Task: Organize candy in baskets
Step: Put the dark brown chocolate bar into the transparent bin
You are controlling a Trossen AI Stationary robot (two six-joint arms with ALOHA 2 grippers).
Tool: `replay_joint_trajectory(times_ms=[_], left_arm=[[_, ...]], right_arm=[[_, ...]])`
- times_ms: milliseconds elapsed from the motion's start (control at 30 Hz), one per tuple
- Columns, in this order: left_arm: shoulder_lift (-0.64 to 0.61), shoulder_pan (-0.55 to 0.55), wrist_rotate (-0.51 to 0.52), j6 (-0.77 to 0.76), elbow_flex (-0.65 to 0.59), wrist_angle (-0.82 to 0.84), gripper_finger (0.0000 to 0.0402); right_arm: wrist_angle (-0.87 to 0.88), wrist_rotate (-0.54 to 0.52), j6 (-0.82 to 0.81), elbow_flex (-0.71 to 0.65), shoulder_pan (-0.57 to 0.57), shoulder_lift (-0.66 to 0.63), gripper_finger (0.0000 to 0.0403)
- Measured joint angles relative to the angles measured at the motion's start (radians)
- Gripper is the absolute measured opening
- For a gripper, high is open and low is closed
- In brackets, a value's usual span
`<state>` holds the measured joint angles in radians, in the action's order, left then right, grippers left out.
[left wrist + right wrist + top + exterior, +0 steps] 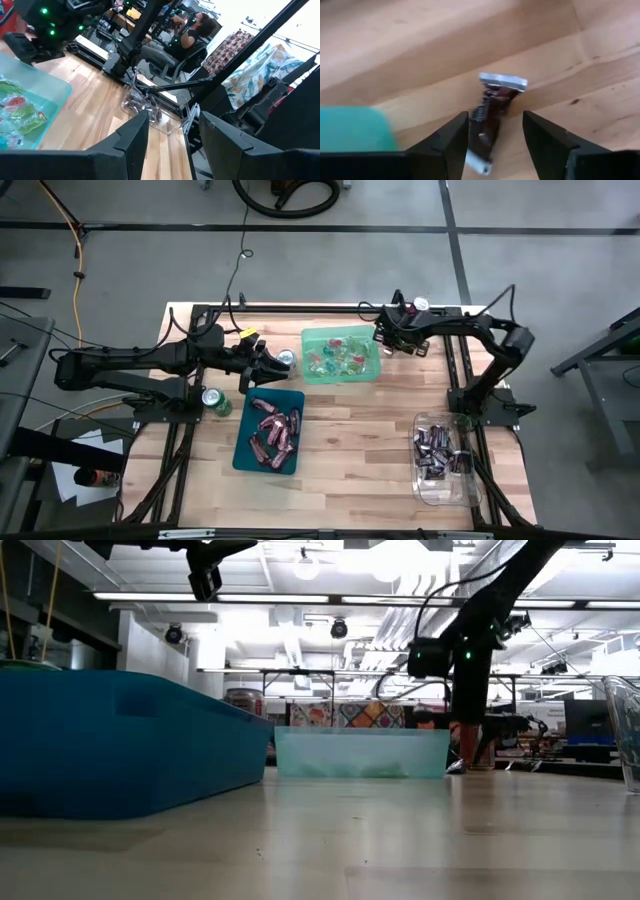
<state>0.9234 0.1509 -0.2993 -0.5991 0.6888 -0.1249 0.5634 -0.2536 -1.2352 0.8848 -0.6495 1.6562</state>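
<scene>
Left jaws (272, 366) parted and bare over the bench (350, 440) between teal basket (243, 448) and green basket (341, 374); right jaws (495, 131) parted astride a dark brown, silver-ended candy bar (489, 121) beside the green basket.

Overhead cam looks straight down on my whole table (350, 430). Low cam sits at tabletop level, facing the room. Left wrist cam looks across the table; right wrist cam close to the wood. Overhead, low and left wrist share the green bin (341, 355).
</scene>
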Motion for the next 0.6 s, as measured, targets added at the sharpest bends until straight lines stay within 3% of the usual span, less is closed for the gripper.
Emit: replay_joint_trajectory(times_ms=[133, 333, 600], left_arm=[[0.0, 0.0, 0.0, 0.0, 0.0, 0.0, 0.0163], [-0.007, 0.009, -0.002, 0.001, 0.0, 0.001, 0.0163], [-0.018, 0.037, -0.001, -0.002, 0.0, -0.001, 0.0163]], right_arm=[[0.014, -0.003, 0.009, 0.0, 0.0, 0.038, 0.0141], [0.034, -0.025, 0.187, 0.0, 0.02, -0.025, 0.0016], [0.216, -0.022, 0.513, 0.0, 0.131, -0.388, 0.0006]])
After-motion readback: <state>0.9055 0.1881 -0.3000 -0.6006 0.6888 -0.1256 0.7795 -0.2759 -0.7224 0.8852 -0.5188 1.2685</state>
